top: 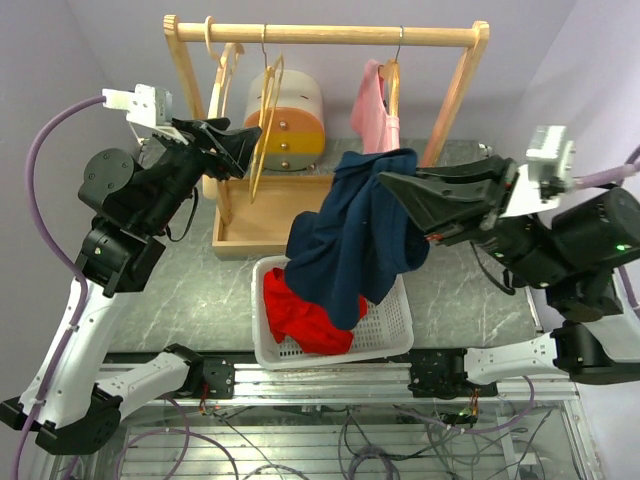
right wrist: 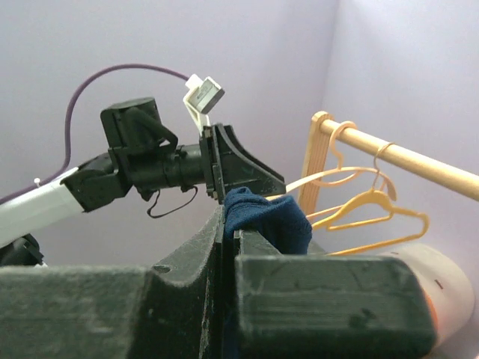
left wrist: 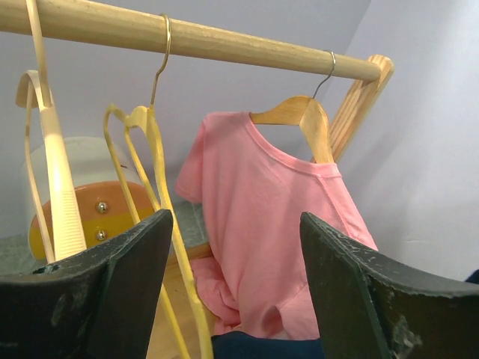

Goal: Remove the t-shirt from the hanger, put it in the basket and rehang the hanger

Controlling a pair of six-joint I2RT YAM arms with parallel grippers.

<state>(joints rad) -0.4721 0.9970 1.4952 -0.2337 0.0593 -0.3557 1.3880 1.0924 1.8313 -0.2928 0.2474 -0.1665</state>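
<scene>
A light wooden clothes rack (top: 330,33) with a round top rail stands at the back of the grey marbled table (top: 470,290), and everything here is placed against it. The dark navy blue cotton t-shirt (top: 350,240) is off the rack, hanging in front of its right half in a crumpled drape. It is pinched at its top edge by the right tool (top: 385,180), whose black fingers are clenched flat together on the fabric; the right wrist view shows a fold of navy cloth (right wrist: 269,217) bulging just past the closed tips (right wrist: 228,232). The shirt's lower hem hangs in the air above a white perforated plastic basket (top: 395,330) set on the table in front of the rack, where a bright red garment (top: 300,320) already lies. Near the rack's right end a pink t-shirt (left wrist: 269,224) hangs on a pale wooden hanger with a metal hook (left wrist: 299,112). Towards the rack's left end, empty yellowish wooden hangers (left wrist: 146,123) dangle from the rail. The left tool (top: 245,140) hovers just in front of them, released, its fingers spread apart and gripping nothing. Behind the rack stands a rounded white and orange container (top: 290,120).
</scene>
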